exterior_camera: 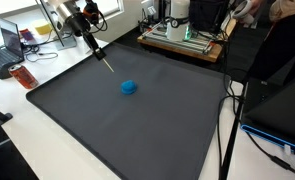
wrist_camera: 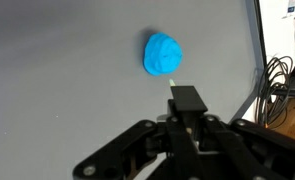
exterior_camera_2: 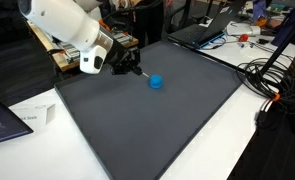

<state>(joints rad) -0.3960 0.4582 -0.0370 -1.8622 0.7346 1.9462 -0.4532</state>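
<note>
- Fingers of the tool (wrist_camera: 187,125), at the bottom of the wrist view, are drawn together and clamped on a slim tan stick (wrist_camera: 187,98) that juts out ahead of them.
- In both exterior views the stick slants down toward a dark grey mat (exterior_camera: 137,130); whether its tip touches the mat cannot be told.
- Just beyond the stick's end, and apart from it, a rounded, crumpled blue lump (wrist_camera: 163,54) lies on the mat.
- Under the mat, a white tabletop (exterior_camera: 17,145) shows along the edges.
- Past the mat's edge, cables (wrist_camera: 279,85) trail at the right of the wrist view.
- Farthest back in an exterior view, a laptop (exterior_camera: 5,50) stands open.
</note>
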